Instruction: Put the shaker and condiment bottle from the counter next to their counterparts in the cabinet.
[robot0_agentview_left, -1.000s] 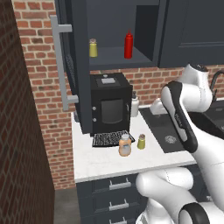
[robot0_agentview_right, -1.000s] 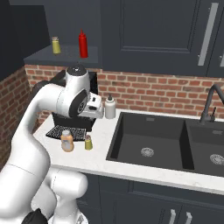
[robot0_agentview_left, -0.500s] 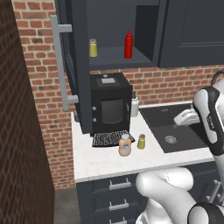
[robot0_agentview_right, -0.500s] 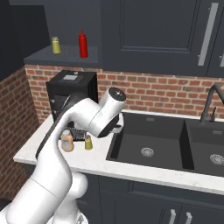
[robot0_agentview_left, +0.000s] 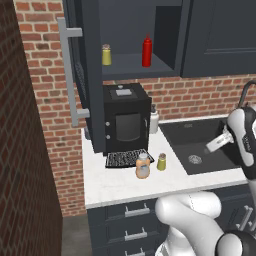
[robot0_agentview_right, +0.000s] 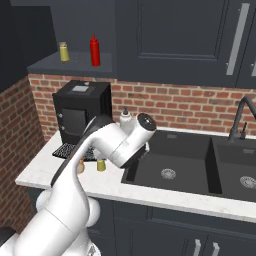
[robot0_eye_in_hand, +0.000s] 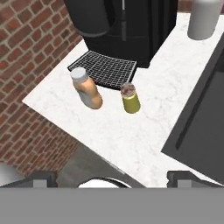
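1. The white arm bends over the sink; its claw (robot0_eye_in_hand: 112, 177) is spread wide, empty, above the table (robot0_eye_in_hand: 144, 127).
2. The shaker (robot0_eye_in_hand: 130, 98) stands at 3 o'clock of the condiment bottle (robot0_eye_in_hand: 86, 89), just apart.
3. In the right base view the arm hides most of the bottle.

Olive-yellow shaker (robot0_eye_in_hand: 130, 99), peach-orange condiment bottle (robot0_eye_in_hand: 87, 90), white marbled counter (robot0_eye_in_hand: 144, 127), seemingly black coffee machine (robot0_agentview_left: 125, 119)
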